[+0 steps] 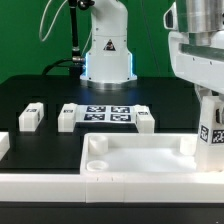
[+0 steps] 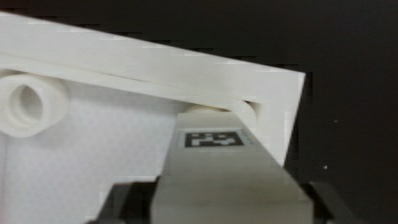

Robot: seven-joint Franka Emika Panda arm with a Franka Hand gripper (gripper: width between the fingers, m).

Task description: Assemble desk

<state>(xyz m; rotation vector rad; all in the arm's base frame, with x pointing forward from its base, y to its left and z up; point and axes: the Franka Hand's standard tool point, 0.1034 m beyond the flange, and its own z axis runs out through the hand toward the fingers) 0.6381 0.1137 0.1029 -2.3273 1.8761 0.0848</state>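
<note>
My claw (image 2: 222, 200) pinches leg (image 2: 221, 150) at tabletop (image 2: 89, 160) corner socket (image 2: 246, 103); any tilt could jam or cross-thread it.

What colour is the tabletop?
The tabletop is plain white; the exterior view shows it best.

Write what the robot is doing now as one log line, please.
gripper: shut on leg | leg: upright, at tabletop corner | socket: occupied

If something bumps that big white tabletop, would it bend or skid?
Probably no bending: the tabletop panel has a raised rim, suggesting stiff moulded plastic. Lying flat and wide, it seems unlikely to tip. It might skid on the smooth black table.
</note>
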